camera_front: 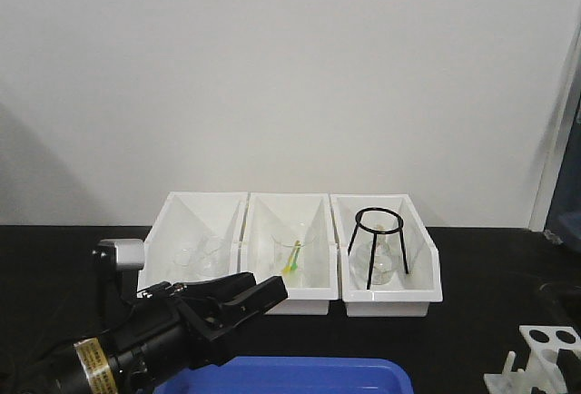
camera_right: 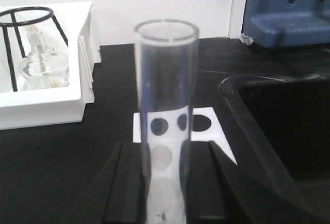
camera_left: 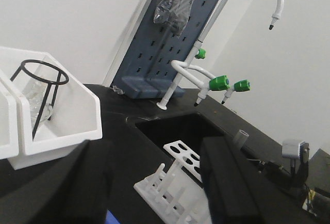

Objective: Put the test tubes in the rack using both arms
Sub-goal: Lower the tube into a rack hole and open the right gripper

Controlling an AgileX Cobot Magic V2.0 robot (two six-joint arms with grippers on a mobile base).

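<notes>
the matte black bench (camera_front: 472, 258) carries the rack (camera_right: 219, 131), a white plastic plate with round holes, located just beyond and below the right gripper (camera_right: 166, 182). a clear cylindrical tube (camera_right: 165, 79) is clamped upright between that gripper's black fingers, directly in front of the rack. the left gripper (camera_front: 259, 292) is spread apart and empty; the rack's upright pegs are seen between its fingers.

Lab w/ gooseneck tap (camera_left: 213, 19), sink (camera_left: 175, 128)
</notes>
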